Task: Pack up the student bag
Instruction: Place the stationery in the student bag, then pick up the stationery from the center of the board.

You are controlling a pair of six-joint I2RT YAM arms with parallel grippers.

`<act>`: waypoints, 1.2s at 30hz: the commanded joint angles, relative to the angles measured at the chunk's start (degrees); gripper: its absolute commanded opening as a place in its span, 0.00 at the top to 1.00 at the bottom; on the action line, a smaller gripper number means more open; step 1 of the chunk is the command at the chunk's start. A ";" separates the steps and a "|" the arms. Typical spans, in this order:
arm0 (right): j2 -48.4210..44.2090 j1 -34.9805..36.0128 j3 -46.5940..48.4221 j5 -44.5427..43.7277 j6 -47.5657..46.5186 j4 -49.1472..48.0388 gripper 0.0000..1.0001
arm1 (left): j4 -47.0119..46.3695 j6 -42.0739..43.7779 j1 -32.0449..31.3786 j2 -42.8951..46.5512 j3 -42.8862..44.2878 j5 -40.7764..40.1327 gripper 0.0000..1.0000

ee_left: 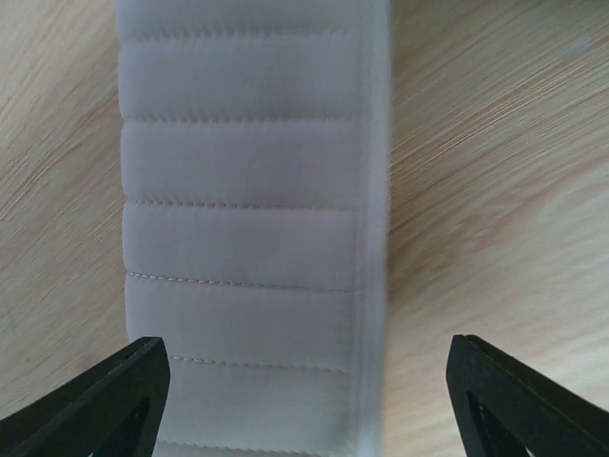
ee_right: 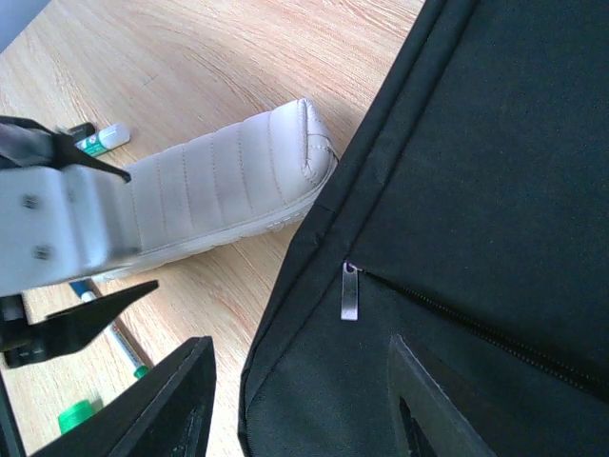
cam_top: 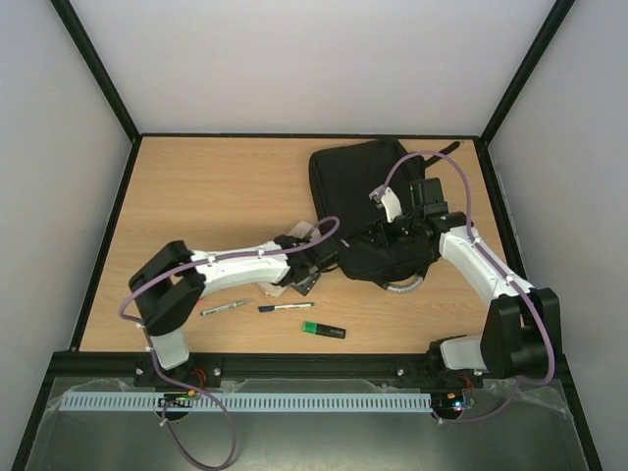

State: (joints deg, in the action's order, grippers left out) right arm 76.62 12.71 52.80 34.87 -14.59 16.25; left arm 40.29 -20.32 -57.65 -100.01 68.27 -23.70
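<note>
Top external view showed the task barely started, with nothing visibly packed. On the left, the left gripper (cam_top: 306, 267) reached across the table (cam_top: 196, 196) to a white quilted case (ee_left: 252, 238). Its jaws were spread wide above the case and grasped nothing, and the case lay flat on the wood with one end just beside the bag's edge. Nearer the arm bases a marker (cam_top: 228, 307), a pen (cam_top: 287, 306) and a green highlighter (cam_top: 322, 331) lay loose, well apart from the bag. To the right, the student bag (cam_top: 363, 182) lay at the far right of the table, its zip drawn shut where the right wrist view showed it. The right gripper (ee_right: 304, 409) sat over the bag's near part with black fabric between its jaws; whether they pinched it I could not tell. By my reckoning, the case and all three pens remained to go in.
</note>
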 commanded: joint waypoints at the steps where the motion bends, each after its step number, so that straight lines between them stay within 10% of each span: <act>1: 0.55 -0.09 -0.06 0.63 -0.70 0.80 0.50 | 4.73 0.88 -2.12 -5.22 1.26 -9.47 0.16; 7: 0.64 -0.16 -0.10 0.72 -0.82 0.89 0.50 | 9.06 -3.10 -3.38 -12.58 4.51 -20.34 0.21; 20: 0.98 -0.16 -0.04 0.44 -0.79 0.91 0.50 | 6.45 -3.42 -1.75 -4.67 3.28 -18.72 0.74; 36: -12.04 -1.46 0.18 -12.81 -31.64 22.69 0.45 | -17.16 -1.77 2.61 30.64 -11.28 17.07 0.90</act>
State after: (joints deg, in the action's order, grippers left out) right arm 70.63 11.57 54.76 28.58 -31.35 27.22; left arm 34.52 -21.78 -56.14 -75.66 62.52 -21.28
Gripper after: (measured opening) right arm 0.535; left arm 0.208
